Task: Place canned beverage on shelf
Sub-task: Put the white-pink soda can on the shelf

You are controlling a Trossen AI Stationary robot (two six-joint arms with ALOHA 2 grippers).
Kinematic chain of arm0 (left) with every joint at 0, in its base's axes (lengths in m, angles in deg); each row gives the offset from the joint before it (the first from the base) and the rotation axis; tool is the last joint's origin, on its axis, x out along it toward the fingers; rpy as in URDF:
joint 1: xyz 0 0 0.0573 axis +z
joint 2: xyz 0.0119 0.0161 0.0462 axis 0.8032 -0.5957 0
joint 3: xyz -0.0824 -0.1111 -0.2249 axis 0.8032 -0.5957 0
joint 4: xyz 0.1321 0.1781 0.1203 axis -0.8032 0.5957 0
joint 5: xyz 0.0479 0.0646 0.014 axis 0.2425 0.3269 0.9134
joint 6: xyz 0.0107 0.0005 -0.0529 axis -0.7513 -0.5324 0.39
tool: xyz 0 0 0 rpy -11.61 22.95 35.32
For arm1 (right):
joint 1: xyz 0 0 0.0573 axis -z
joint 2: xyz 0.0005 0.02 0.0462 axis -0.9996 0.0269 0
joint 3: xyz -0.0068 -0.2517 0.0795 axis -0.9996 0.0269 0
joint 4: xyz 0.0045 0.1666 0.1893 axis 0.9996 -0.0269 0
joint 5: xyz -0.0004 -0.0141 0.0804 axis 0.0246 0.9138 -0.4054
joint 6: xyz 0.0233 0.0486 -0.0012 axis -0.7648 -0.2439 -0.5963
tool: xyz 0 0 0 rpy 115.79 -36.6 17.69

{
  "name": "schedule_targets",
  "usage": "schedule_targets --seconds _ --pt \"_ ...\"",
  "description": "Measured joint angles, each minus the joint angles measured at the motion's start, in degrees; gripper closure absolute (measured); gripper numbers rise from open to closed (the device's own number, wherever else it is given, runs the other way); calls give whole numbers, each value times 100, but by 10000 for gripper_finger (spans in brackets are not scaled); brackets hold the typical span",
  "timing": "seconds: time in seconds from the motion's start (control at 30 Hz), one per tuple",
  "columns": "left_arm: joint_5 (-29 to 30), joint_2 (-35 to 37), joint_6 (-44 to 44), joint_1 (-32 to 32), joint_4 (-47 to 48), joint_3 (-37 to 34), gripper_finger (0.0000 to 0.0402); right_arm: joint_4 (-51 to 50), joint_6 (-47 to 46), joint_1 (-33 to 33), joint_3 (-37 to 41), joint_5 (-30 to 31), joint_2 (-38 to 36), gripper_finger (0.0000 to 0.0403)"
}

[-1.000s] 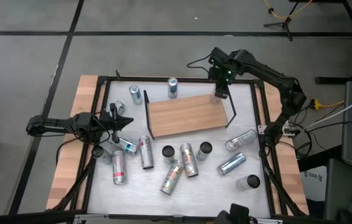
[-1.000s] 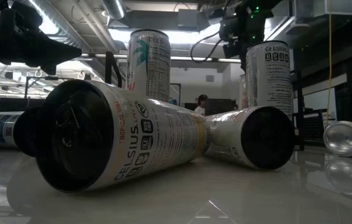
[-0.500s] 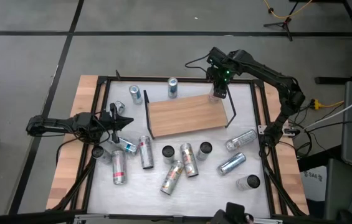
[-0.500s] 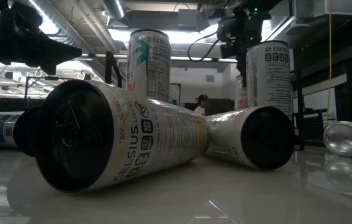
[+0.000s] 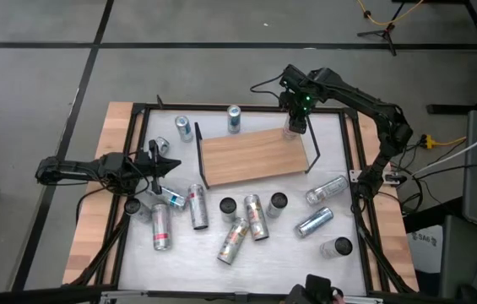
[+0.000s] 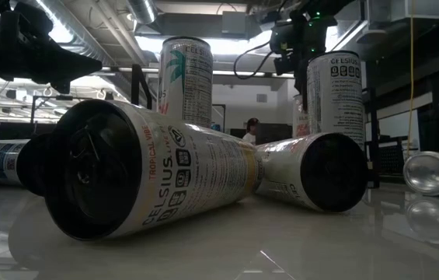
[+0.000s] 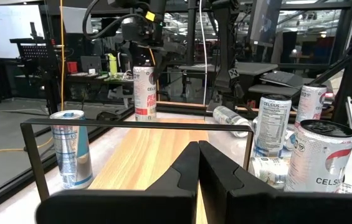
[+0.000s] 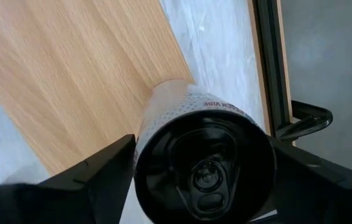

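The shelf point(image 5: 251, 156) is a light-brown board with black wire ends, lying on the white table; it also shows in the left wrist view point(image 7: 157, 149). My right gripper point(image 5: 295, 118) is shut on an upright white can point(image 8: 204, 162) at the shelf's far right corner. From the left wrist view the can point(image 7: 144, 93) stands upright at the board's far end; I cannot tell whether its base touches the board. My left gripper point(image 5: 164, 165) is shut and empty at the table's left, level, pointing toward the shelf. My right gripper pinches the can's side wall near its top point(image 8: 147, 134) between its two fingers point(image 8: 95, 171), one on each side. The fingers come from above, pointing down. The can is upright, its black top with the pull tab facing the wrist camera.
Several cans lie or stand on the white table near the shelf's near side point(image 5: 246, 219). Two upright cans point(image 5: 183, 127) point(image 5: 234, 118) stand by the shelf's far edge. A black frame rail point(image 5: 352, 152) runs along the table's right side.
My right gripper, still shut on the can, has moved a little toward the table's left, onto the shelf's far right corner. The can has stayed upright.
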Motion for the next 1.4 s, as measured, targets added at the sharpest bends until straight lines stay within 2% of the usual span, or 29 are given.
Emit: schedule_targets --seconds 1.1,1.4 --pt "2 -1 2 -1 -2 2 400 -20 2 -2 -2 61 -11 77" --pt "1 -1 2 -1 -2 2 400 -22 2 -7 -4 224 -430 77"
